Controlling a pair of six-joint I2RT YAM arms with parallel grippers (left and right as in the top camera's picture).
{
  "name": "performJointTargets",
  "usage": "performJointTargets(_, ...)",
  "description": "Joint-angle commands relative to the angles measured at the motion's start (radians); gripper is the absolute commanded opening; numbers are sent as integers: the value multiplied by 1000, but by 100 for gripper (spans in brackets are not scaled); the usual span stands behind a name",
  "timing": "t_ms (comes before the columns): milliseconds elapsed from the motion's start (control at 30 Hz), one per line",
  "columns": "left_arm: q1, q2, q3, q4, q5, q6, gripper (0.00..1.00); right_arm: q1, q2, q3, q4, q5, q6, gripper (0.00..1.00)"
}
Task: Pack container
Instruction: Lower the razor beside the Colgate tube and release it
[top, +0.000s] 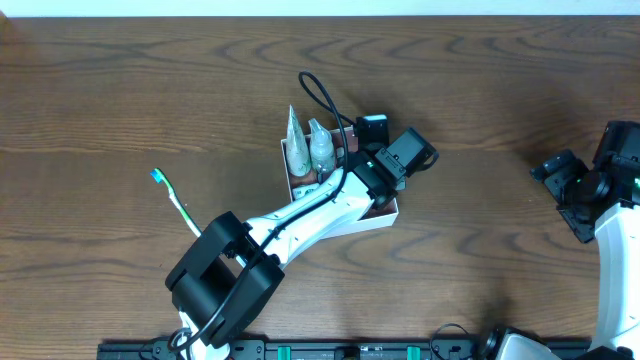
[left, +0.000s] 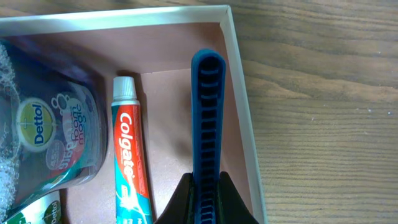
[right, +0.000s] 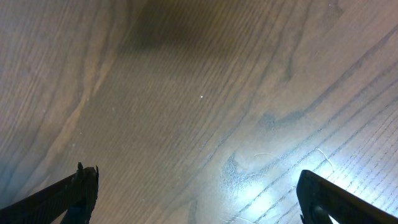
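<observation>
Inside the box (left: 241, 93), which is lying under the left arm, the left claw (left: 206, 198) is clamping what looks like a blue comb (left: 207, 112) along one box wall. Placing is underway; opening the claw is coming next.

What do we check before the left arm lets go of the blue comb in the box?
1. Grip: left claw is shut on the blue comb: ok.
2. Placement: the comb sits inside the container, between the Colgate tube and the nearest wall: ok.
3. Clearance: a gap shows between comb and tube: ok.
4. Height: whether the comb touches the container floor: cannot tell.
5. Other arm: right claw is open over bare table, away from the container: ok.
6. Packing done: toothbrush lies on the table outside the container: not ok.
</observation>
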Motion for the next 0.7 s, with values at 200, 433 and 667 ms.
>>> performJointTargets(200, 11, 13, 6, 11, -7, 3, 7, -4, 1, 8, -1, 7, -12, 99)
performJointTargets(433, 11, 13, 6, 14, -7, 3, 13, -4, 1, 8, -1, 7, -12, 99)
performJointTargets(667, 11, 13, 6, 21, -7, 3, 14, -4, 1, 8, -1, 7, -12, 99)
